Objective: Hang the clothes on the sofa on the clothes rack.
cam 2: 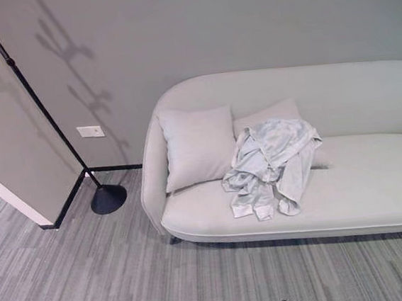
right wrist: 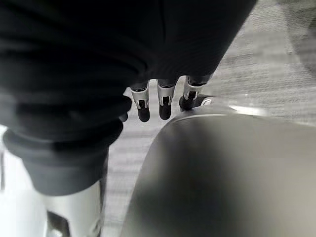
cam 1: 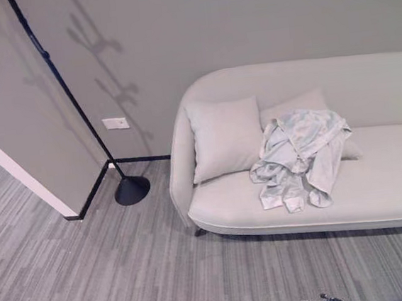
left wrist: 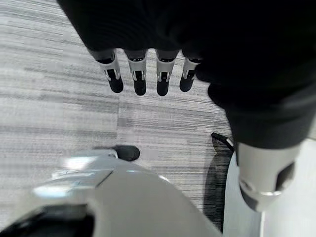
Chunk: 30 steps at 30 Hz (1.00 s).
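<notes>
Rack: I see the clothes rack (cam 1: 76, 109) at left, a dark pole on a round base; its top is cut off.
Sofa: pale sofa (cam 1: 376, 190), right end cut off.
Clothes: crumpled light garment (cam 1: 301, 156) on the seat, against the cushions (cam 1: 225, 137), partly hiding one.
Left robot hand (left wrist: 143, 74): fingers straight, empty, over floor.
Right robot hand (right wrist: 163, 101): fingers straight, empty.
</notes>
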Tool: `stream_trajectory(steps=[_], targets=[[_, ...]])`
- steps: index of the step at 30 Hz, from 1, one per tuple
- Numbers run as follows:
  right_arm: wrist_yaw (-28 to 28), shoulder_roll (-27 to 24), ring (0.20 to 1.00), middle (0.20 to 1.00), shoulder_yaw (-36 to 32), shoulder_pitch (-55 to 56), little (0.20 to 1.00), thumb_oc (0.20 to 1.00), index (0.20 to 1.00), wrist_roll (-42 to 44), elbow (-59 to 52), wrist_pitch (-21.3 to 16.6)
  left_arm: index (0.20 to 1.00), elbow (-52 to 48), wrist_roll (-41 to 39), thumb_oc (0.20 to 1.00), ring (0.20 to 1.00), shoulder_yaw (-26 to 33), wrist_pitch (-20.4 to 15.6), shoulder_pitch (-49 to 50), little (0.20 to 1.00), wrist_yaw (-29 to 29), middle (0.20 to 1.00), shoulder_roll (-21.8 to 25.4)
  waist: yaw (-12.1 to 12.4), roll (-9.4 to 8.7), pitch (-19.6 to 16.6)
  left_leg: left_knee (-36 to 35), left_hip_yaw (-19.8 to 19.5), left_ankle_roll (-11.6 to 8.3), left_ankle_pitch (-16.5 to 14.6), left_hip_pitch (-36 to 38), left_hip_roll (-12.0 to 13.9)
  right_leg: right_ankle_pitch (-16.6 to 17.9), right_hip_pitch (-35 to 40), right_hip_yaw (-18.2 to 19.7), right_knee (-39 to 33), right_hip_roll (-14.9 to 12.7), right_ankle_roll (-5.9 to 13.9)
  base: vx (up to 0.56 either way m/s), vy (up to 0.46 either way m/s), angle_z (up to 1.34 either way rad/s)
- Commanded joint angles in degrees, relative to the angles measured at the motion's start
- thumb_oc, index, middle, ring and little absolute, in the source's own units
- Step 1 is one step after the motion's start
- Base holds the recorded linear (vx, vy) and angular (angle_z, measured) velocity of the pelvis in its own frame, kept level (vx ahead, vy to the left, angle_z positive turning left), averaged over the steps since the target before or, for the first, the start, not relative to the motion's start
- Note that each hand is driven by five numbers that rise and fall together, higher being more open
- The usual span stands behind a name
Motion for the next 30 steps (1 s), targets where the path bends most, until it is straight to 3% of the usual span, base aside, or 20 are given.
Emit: stream_trajectory(steps=[1,3,4,6,7,8,9,10,11,13,14,15,20,25,30], targets=[[1.35,1.87,1.0,1.0,1.79,-2.66,1.0,1.0,1.0,-2.81,-1.08,0.45,1.0,-1.21,0.85,1.0,1.0,0.77,-1.69,-4.27,1.0,0.89,1.0,0.48,-0.45,-0.36,0.66,-0.85,-0.09,-3.46,-0.84,3.78,10.14,2.8,-0.93,2.2,1.57,4.5,-2.47,0.16,-0.806,0.02],[1.27,1.54,1.0,1.0,4.19,-4.32,1.0,1.0,1.0,-4.26,-2.01,0.31,1.0,-2.22,4.03,1.0,1.0,-1.94,-1.71,-5.22,1.0,1.72,1.0,-0.25,-0.52,0.36,1.33,-0.41,-0.56,-4.83,3.24,2.43,14.93,-4.79,-1.68,0.88,3.86,8.75,-3.98,0.02,-0.494,0.01],[1.27,1.53,1.0,1.0,4.19,-4.33,1.0,1.0,1.0,-4.26,-2.01,0.31,1.0,-2.22,4.04,1.0,1.0,-1.93,-1.71,-5.23,1.0,1.73,1.0,-0.27,-0.56,0.45,1.31,-0.43,-0.62,-4.88,3.26,2.4,15.04,-4.86,-1.74,0.84,3.98,8.85,-4.03,-0.04,-0.364,0.08],[0.58,0.19,1.0,1.0,6.33,-5.16,1.0,1.0,1.0,-5.43,-4.66,-0.47,1.0,-3.18,4.55,1.0,1.0,-3.66,-1.69,-5.31,1.0,1.64,1.0,-1.57,-0.79,1.48,2.22,3.16,-2.91,-5.12,14.02,-1.15,18.72,-6.75,-2.24,0.03,5.09,13.85,-6.73,-0.04,-0.481,0.07],[0.38,-1.38,1.0,1.0,6.72,-4.92,1.0,1.0,1.0,-4.81,-7.41,-1.18,1.0,-4.07,3.01,1.0,1.0,-2.96,-1.45,-4.34,1.0,1.41,1.0,-1.36,-0.65,0.83,2.69,5.52,-3.13,-3.1,18.31,-3.14,19.55,-6.69,-0.93,-1.23,3.68,15.99,-8.4,0.02,-0.559,0.07],[0.21,-1.41,1.0,1.0,8.16,-5.02,1.0,1.0,1.0,-5.41,-7.73,-1.27,1.0,-4.59,1.77,1.0,1.0,-4.92,-1.13,-9.02,1.0,2.69,1.0,-4.47,-1.68,0.17,2.81,5.55,-0.57,-2.5,19.79,-2.88,20.42,-6.67,0.12,-1.36,2.76,17.43,-9.31,0.04,-0.393,0.15],[0.21,-1.42,1.0,1.0,8.16,-5.04,1.0,1.0,1.0,-5.41,-7.72,-1.27,1.0,-4.58,1.77,1.0,1.0,-4.91,-1.14,-9.04,1.0,2.69,1.0,-4.48,-1.66,0.22,2.72,5.52,-0.56,-2.52,19.84,-2.98,20.49,-6.59,0.01,-1.34,2.71,17.51,-9.34,0.05,-0.308,-0.06],[-0.51,-2.01,1.0,1.0,9.23,-5.48,1.0,1.0,1.0,-6.75,-9.22,-0.52,1.0,-5.24,1.35,1.0,1.0,-2.84,-0.26,-7.37,1.0,3.4,1.0,-2.87,-1.27,-0.1,2.96,6.87,2.34,-2.01,20.0,-3.27,21.03,-6.68,0.55,-1.84,1.89,18.25,-10.33,0.02,-0.249,-0.06],[-0.48,-2.76,1.0,1.0,9.18,-4.61,1.0,1.0,1.0,-6.83,-12.36,-0.97,1.0,-5.53,0.64,1.0,1.0,-1.68,-0.65,-6.28,1.0,3.25,1.0,-2.1,-0.76,-0.63,3.31,8.78,2.54,-1.06,17.32,-4.01,19.2,-6.88,1.0,-1.94,1.55,18.54,-10.72,0.04,-0.322,0.03],[-1.09,-6.24,1.0,1.0,9.34,-2.85,1.0,1.0,1.0,-10.11,-22.42,-1.6,1.0,-8.54,0.09,1.0,1.0,-0.8,-1.56,-3.24,1.0,1.88,1.0,-1.1,0.03,-1.0,3.8,10.84,0.36,0.78,9.9,-6.52,12.3,-7.38,1.85,-3.13,0.77,18.4,-10.95,0.02,-0.219,0.15],[-1.65,-7.84,1.0,1.0,9.02,-2.56,1.0,1.0,1.0,-12.52,-26.88,-1.29,1.0,-10.6,0.93,1.0,1.0,-1.15,-1.63,-2.39,1.0,1.58,1.0,-0.87,0.15,-1.08,4.15,11.19,0.9,1.54,6.71,-7.95,9.35,-7.51,2.22,-3.82,0.64,18.21,-10.95,0.01,-0.158,0.39],[-2.4,-10.36,1.0,1.0,7.89,-2.03,1.0,1.0,1.0,-15.2,-34.07,-1.59,1.0,-11.97,2.21,1.0,1.0,-2.05,-1.52,-1.1,1.0,0.87,1.0,-1.27,0.31,-0.66,4.07,10.37,4.6,2.41,4.61,-11.24,5.12,-7.87,2.75,-5.69,0.23,18.82,-11.12,0.01,-0.083,0.51],[-5.88,-13.84,1.0,1.0,8.66,-4.69,1.0,1.0,1.0,-25.76,-43.21,-1.51,1.0,-11.06,0.52,1.0,1.0,-0.31,-1.49,-0.33,1.0,1.07,1.0,-1.95,1.37,1.07,4.02,7.29,6.6,2.09,6.01,-13.18,2.86,-9.11,3.76,-8.68,-0.5,20.46,-10.93,0.06,0.024,0.37],[-10.45,-15.77,1.0,1.0,8.57,-7.61,1.0,1.0,1.0,-37.63,-51.34,-2.47,1.0,-11.87,5.71,1.0,1.0,-1.94,-1.57,-1.67,1.0,1.07,1.0,-0.76,1.87,1.1,2.97,4.94,5.3,3.38,4.63,-11.17,1.11,-9.84,5.63,-11.39,0.6,18.69,-9.88,0.18,0.132,0.4],[-15.85,-15.29,1.0,1.0,10.18,-11.85,1.0,1.0,1.0,-45.88,-47.28,-1.32,1.0,-12.01,6.63,1.0,1.0,-2.06,-1.79,-2.04,1.0,1.89,1.0,0.08,3.67,0.54,2.51,2.7,4.68,4.92,2.79,-9.16,-1.14,-9.03,5.79,-11.95,2.28,16.78,-8.32,0.16,0.177,0.25]])
